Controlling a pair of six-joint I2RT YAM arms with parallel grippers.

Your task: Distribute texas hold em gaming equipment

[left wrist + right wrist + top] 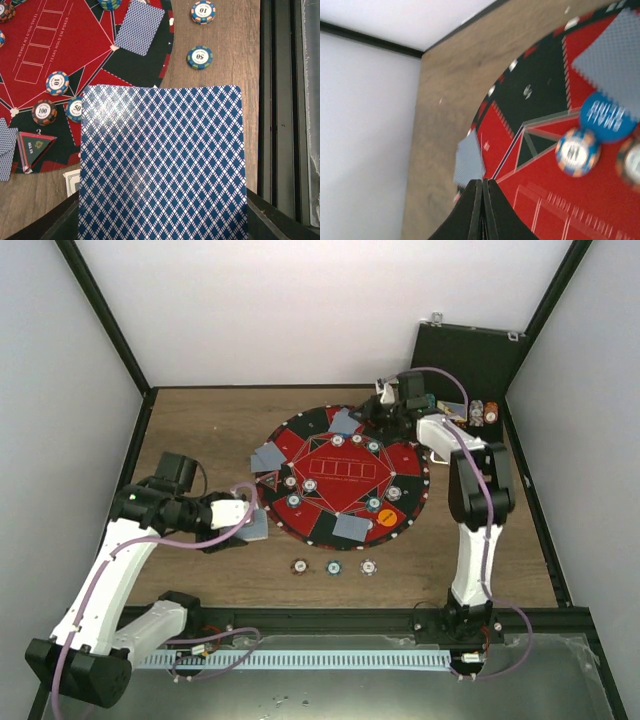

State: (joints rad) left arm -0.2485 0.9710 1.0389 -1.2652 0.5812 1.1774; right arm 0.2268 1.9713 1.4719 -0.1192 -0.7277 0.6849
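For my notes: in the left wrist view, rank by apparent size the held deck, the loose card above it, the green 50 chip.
held deck, inflated by nearness
loose card
green 50 chip

Cards [352, 528], chips [373, 504] on mat [345, 483]; one deck [162, 165] held.

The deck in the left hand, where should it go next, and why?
Probably nowhere yet: keep holding it up while the right hand deals from it. The left hand grips the deck well above the mat's near-left edge. A card already lies at a different seat, so the deal looks under way.
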